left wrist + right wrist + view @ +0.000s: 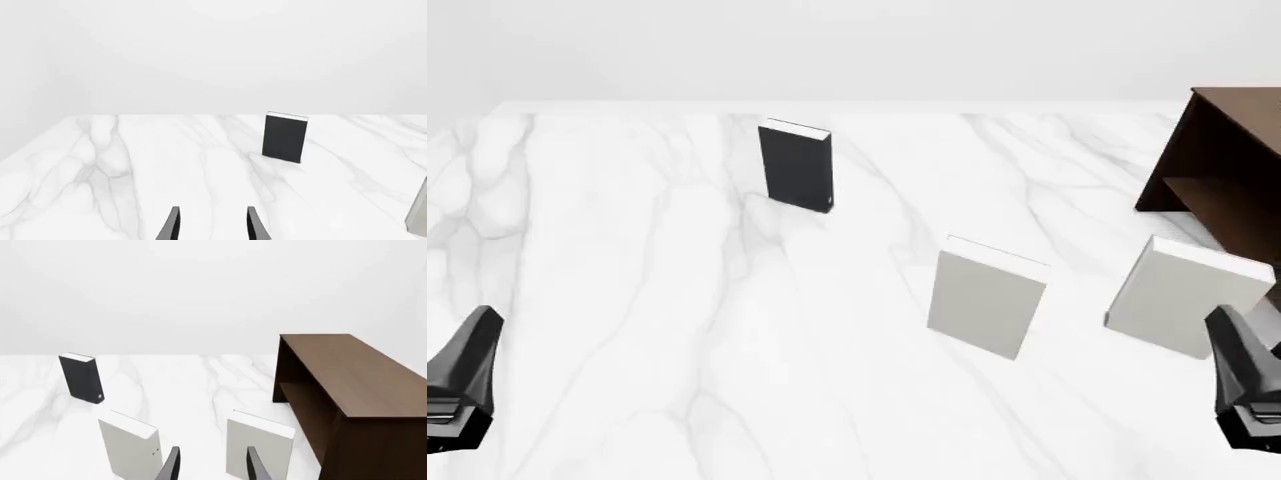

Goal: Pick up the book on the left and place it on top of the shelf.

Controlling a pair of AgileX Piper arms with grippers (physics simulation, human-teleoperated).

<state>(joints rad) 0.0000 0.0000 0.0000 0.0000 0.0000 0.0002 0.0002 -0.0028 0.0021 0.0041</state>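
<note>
Marble table, shelf at right edge, nothing on its top.

Black book stands upright, upper centre-left; two pale books lower right. Left gripper and right gripper low at bottom corners, jaws parted, empty.

Glossy marble table, wooden shelf

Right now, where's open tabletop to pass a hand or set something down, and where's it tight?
Open marble runs from the left gripper up to the black book. The shelf top is bare. Crowded at right: one pale book stands between the right gripper and the shelf.
</note>
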